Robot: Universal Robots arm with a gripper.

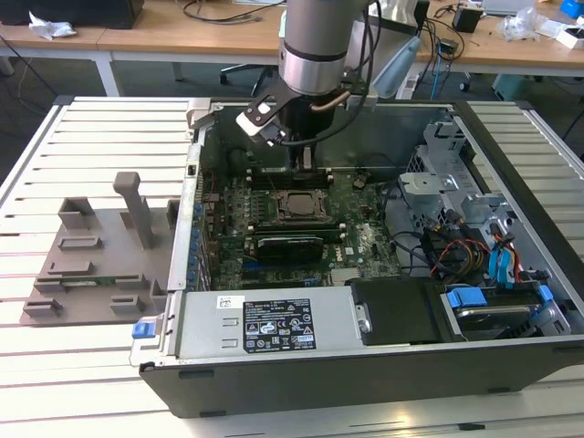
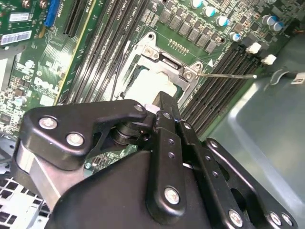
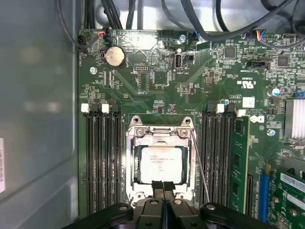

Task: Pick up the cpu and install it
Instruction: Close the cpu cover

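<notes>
First wrist view: the hand [image 3: 162,184] has its fingers pressed together with nothing pinched between them, the tips poised at one edge of the cpu [image 3: 162,163]. Contact with the chip cannot be confirmed. The cpu lies flat and square inside the socket frame [image 3: 159,132] on the circuit board [image 3: 157,81], with memory slots [image 3: 100,162] on either side. A thin wire lever [image 3: 200,164] slants beside the frame; it is not latched. Exterior view places the work inside the open computer case [image 1: 365,370] on the slatted surface [image 1: 91,128]. Judgement: pick-up and placement appear done; securing is not yet done.
</notes>
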